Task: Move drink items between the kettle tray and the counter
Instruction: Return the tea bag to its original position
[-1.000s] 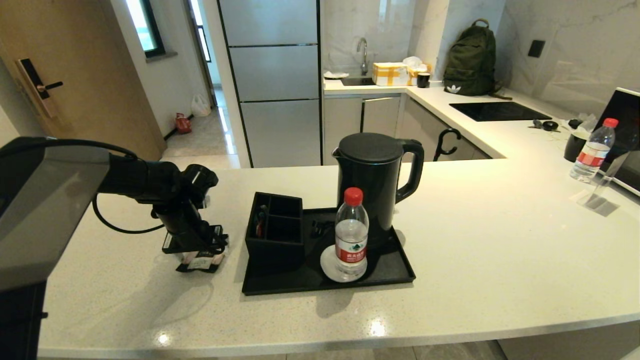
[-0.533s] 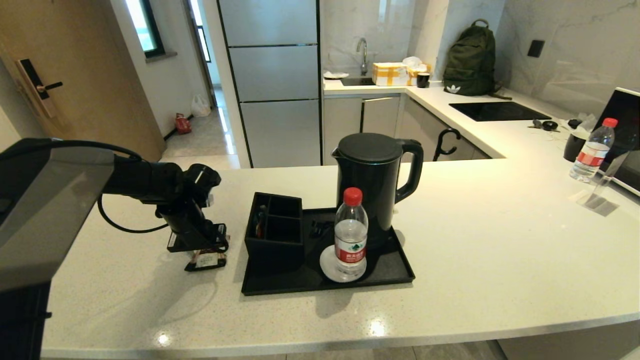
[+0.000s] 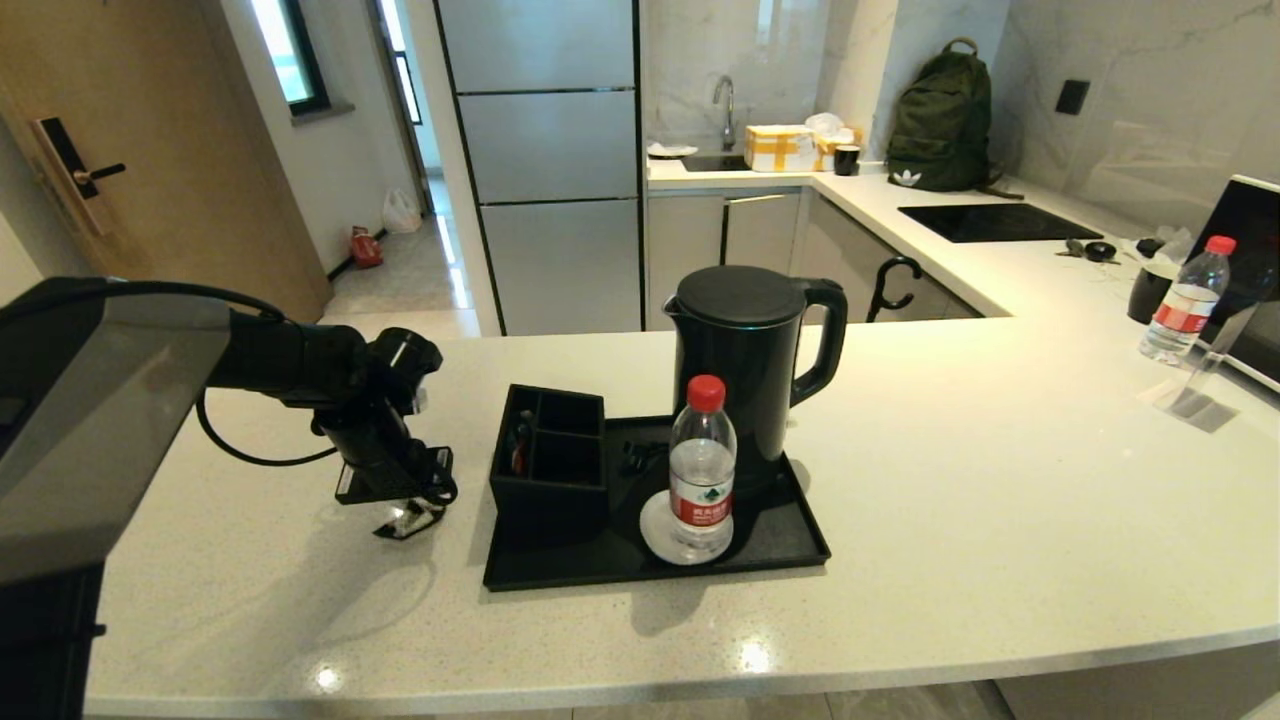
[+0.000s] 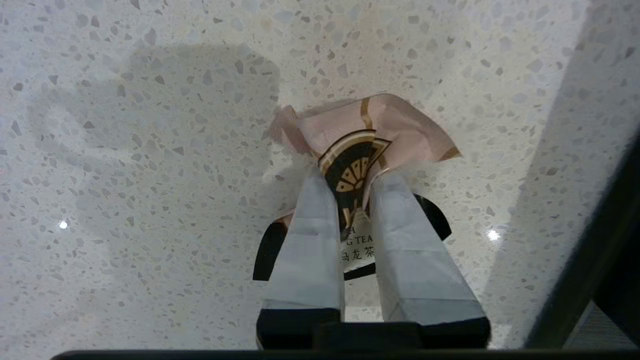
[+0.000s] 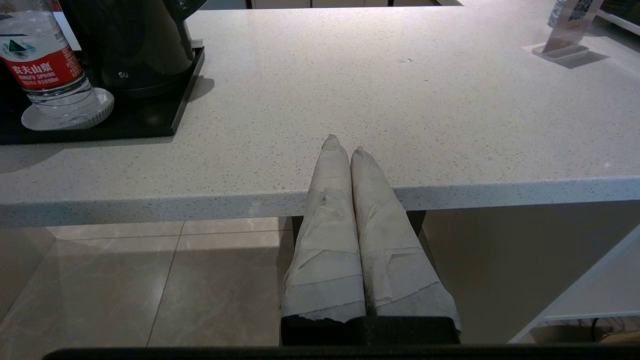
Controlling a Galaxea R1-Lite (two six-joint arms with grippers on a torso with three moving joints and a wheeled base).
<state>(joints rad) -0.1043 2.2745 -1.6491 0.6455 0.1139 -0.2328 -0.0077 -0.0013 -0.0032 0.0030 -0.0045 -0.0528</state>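
My left gripper (image 3: pixel 407 506) hangs over the counter (image 3: pixel 1000 500), left of the kettle tray (image 3: pixel 790 545). It is shut on the pale pink tea sachet (image 3: pixel 410 520), which is pinched and buckled between the taped fingers (image 4: pixel 310 220), low over the stone. In the left wrist view the left gripper (image 4: pixel 350 175) holds the sachet (image 4: pixel 395 130) by its middle. The water bottle (image 3: pixel 702 470) with red cap stands on a white coaster on the tray, in front of the black kettle (image 3: pixel 750 360). My right gripper (image 5: pixel 344 145) is shut and empty at the counter's front edge, with the bottle (image 5: pixel 47 65) far to its side.
A black compartmented box (image 3: pixel 550 455) stands at the tray's left end, close to my left gripper. A second bottle (image 3: pixel 1185 300) and a clear acrylic stand (image 3: pixel 1195 395) are at the far right. A microwave corner shows beyond them.
The left gripper shifted slightly right and closed on the sachet. The sachet went from lying flat under the fingers to being pinched and folded up between them.
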